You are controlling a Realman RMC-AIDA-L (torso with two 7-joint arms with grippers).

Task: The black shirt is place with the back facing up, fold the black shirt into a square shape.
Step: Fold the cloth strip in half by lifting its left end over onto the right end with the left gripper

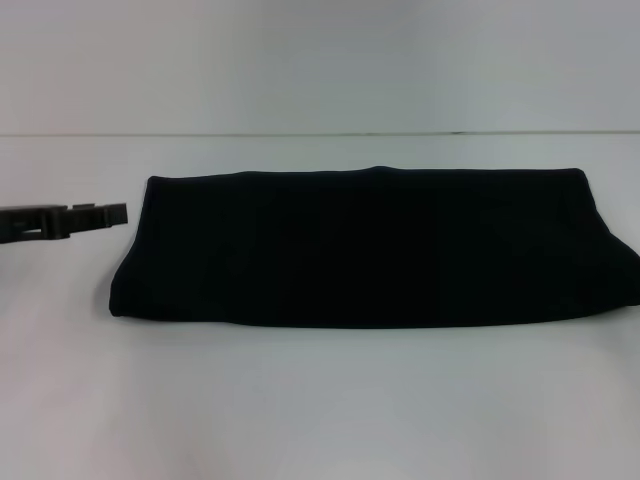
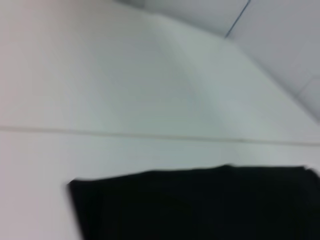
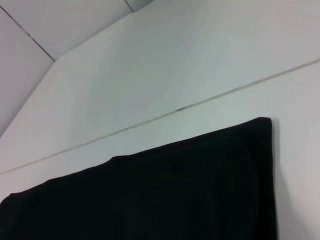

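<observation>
Black shirt: the black shirt [image 1: 370, 248] lies flat on the white table [image 1: 320, 400], already doubled into a long band running left to right. Its right end reaches the right edge of the head view; its left end stops near my left gripper.

Shape so far: wide and short — a strip, not a square. The far edge is fairly straight with a small bump near the middle; the near left corner bulges out a little, and the right end sags toward the near side.

My left gripper: the left gripper [image 1: 118, 214] is low over the table at the left, its tip pointing right at the shirt's left end, just beside it but apart. Whether my jaws are wide or narrow I cannot tell. I hold nothing that I can see.

My right gripper: out of the head view. Its wrist camera looks across the shirt's far edge and one end of the band, so I judge it sits somewhere by the right end.

Step in hand: I judge the lengthwise folds are done and the crosswise fold is next.

Next move calls for: taking one short end — all layers together — lifting it and laying it over toward the other end, with the edges matched.

Care: loose layers at the sagging right end could slip apart as they lift.
</observation>
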